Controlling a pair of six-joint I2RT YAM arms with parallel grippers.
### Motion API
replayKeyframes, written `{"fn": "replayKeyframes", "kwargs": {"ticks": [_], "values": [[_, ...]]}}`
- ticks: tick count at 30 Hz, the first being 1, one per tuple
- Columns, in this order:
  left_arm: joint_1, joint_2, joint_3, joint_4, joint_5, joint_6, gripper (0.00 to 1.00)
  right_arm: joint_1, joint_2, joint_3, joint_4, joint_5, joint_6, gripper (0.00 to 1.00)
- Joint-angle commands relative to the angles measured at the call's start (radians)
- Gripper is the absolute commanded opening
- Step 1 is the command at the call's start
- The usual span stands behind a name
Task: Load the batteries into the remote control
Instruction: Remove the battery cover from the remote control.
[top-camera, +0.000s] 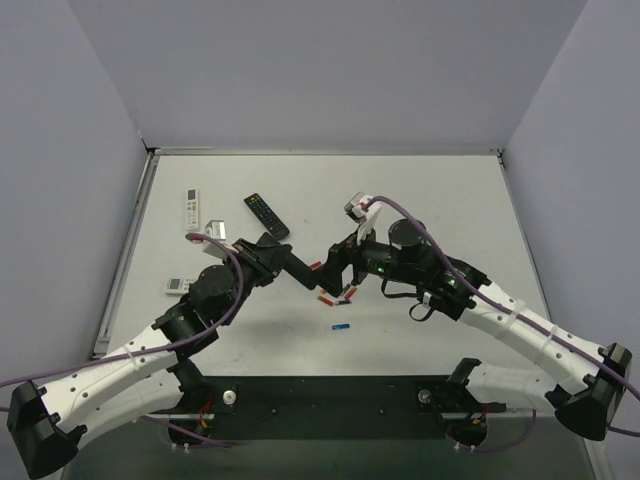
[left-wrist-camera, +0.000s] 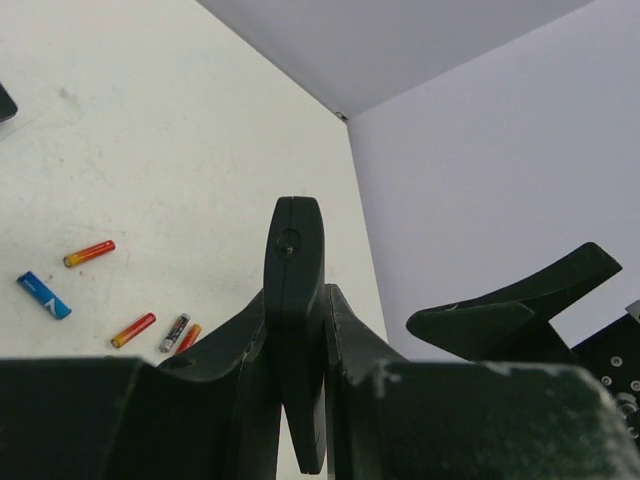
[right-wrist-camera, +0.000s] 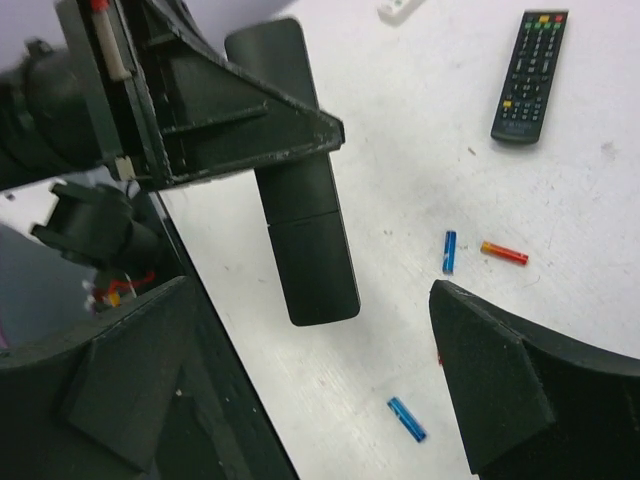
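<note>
Remote control (right-wrist-camera: 305, 240), a smooth matte-black bar, is pinched edgewise in the left gripper (left-wrist-camera: 297, 345). Right gripper (right-wrist-camera: 315, 385) gapes wide, holding nothing. Glossy orange and blue batteries (right-wrist-camera: 504, 253) lie toward the near edge, print unreadable.

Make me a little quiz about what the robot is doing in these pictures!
1. True or false: the left hand is holding the remote.
2. Pick one: the right hand is A) open, B) shut on a battery, C) shut on the remote.
3. Count: how many blue batteries show in the right wrist view?

Key: 1 true; 2 A; 3 two.
</note>
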Motion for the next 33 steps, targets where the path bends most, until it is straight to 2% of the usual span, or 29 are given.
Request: {"fn": "replayKeyframes", "kwargs": {"ticks": [1, 7, 11, 19, 27, 28, 33], "values": [[0.006, 0.005, 0.078, -0.121, -0.030, -0.052, 0.00, 0.077, 0.105, 0.098, -0.152, 0.082, -0.178, 0.97], [0.009, 0.012, 0.073, -0.113, -0.010, -0.061, 0.00, 0.126, 0.220, 0.185, -0.219, 0.082, -0.220, 0.93], [0.010, 0.016, 0.076, -0.113, 0.004, -0.061, 0.00, 0.138, 0.253, 0.201, -0.226, 0.082, -0.229, 0.82], [0.009, 0.027, 0.078, -0.106, 0.025, -0.062, 0.00, 0.142, 0.289, 0.213, -0.235, 0.082, -0.238, 0.70], [0.013, 0.041, 0.084, -0.103, 0.042, -0.061, 0.00, 0.142, 0.308, 0.215, -0.238, 0.082, -0.248, 0.45], [0.015, 0.041, 0.085, -0.104, 0.043, -0.059, 0.00, 0.142, 0.309, 0.213, -0.242, 0.082, -0.248, 0.39], [0.053, 0.021, 0.087, -0.113, 0.047, -0.059, 0.00, 0.143, 0.302, 0.179, -0.253, 0.079, -0.248, 0.28]]}}
